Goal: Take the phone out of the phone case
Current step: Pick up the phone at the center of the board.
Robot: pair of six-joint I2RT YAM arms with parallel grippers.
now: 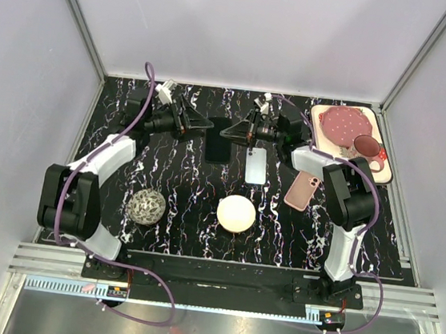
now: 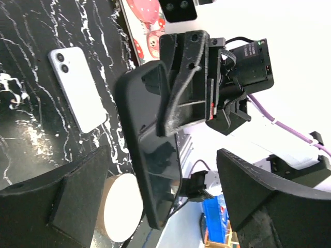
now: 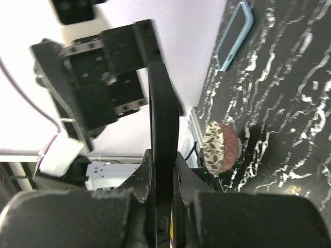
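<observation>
Clamping tight, the right gripper [image 1: 233, 132] has the black rectangular phone case with the glossy dark face [image 1: 218, 144] pinched by one long edge. In the right wrist view its fingers [image 3: 114, 212] press in from both sides and the case stands edge-on, rising straight up out of the grip. It is clear of the black white-veined marble tabletop [image 1: 181, 178]. Whether the phone sits inside that case, I cannot tell; the face just shines dark.

Over to the left gripper [image 1: 202, 123], and it is wide open. In the left wrist view its two fingers [image 2: 72, 204] stand far apart at the bottom, and the case's far end hangs in the gap between them, ahead of the pads, tilted, touching neither one as far as this shows. The right gripper's fingers wrap the case's upper edge directly opposite.

Below the held case, on the tabletop just to the near side of the right fingers, a pale blue phone with two camera lenses [image 1: 256, 165] lies flat. Well off from the left fingers, towards the arm bases, a patterned ball [image 1: 147, 206] rests beside a cream round disc [image 1: 236, 214].
</observation>
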